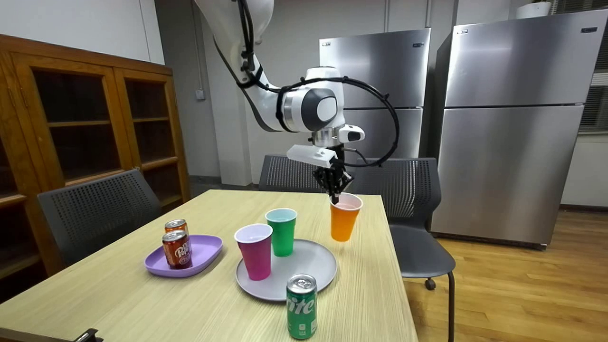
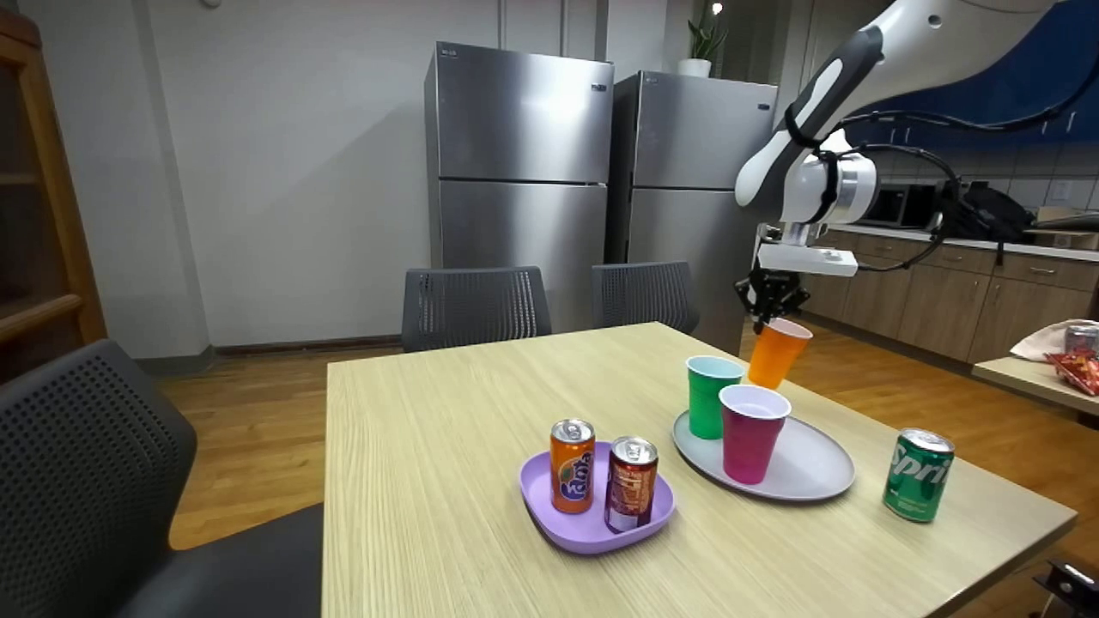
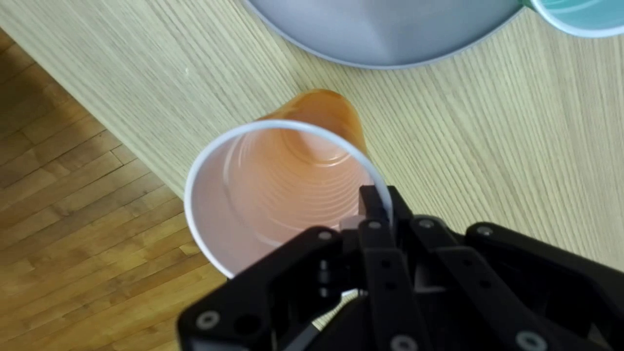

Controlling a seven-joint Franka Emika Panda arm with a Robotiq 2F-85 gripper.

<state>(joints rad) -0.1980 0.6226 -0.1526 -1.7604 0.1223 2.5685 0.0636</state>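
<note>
Under claw [image 1: 335, 198], orange cup [image 1: 344, 222], rim [image 3: 280, 124] pinched

Bright room, soft shadows on the desk [image 2: 429, 455]. Glare on a fridge [image 2: 562, 112]. Wrist view slightly soft.

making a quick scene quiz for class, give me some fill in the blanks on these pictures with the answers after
1. The gripper is shut on the orange cup, with ____ of its two fingers inside it.
2. The green cup and magenta cup stand on a ____ plate.
3. The purple tray holds ____ cans.
4. The green can standing directly on the table reads ____.
Missing words: one; gray; two; Sprite.
</note>
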